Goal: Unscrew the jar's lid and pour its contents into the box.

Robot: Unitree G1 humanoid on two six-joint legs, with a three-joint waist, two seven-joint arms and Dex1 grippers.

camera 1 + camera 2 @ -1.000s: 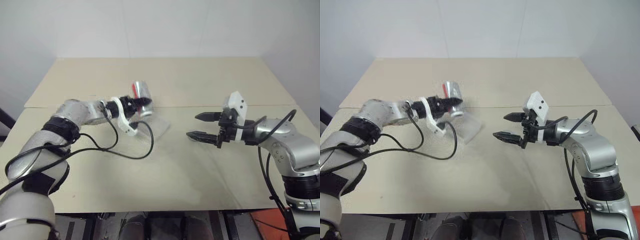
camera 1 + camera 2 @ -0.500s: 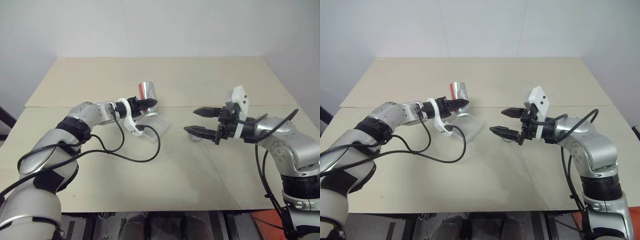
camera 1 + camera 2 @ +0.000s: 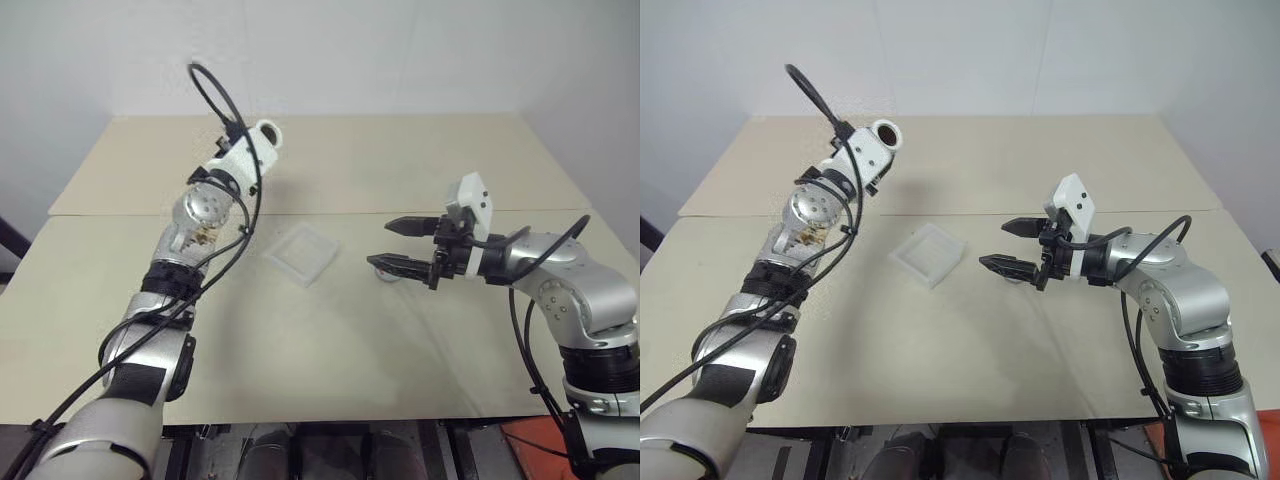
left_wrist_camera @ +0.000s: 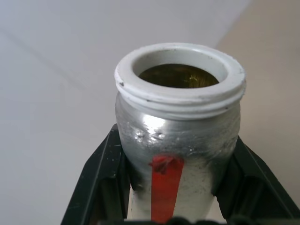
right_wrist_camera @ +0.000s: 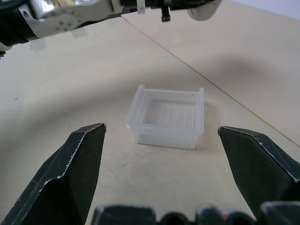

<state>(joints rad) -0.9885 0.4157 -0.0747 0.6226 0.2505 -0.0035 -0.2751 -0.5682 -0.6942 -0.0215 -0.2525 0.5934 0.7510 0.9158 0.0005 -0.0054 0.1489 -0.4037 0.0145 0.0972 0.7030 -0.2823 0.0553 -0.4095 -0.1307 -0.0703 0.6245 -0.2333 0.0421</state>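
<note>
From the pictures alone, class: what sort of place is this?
Probably a robot test bench in a lab: a bare beige table against plain white walls, holding a clear box, with a jar in the left gripper.

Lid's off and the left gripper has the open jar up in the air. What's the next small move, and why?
Probably lower the jar over the box and tip its mouth toward it. The left gripper holds the jar high, off to the box's left; brown contents show inside the open mouth, and the box looks empty.
</note>
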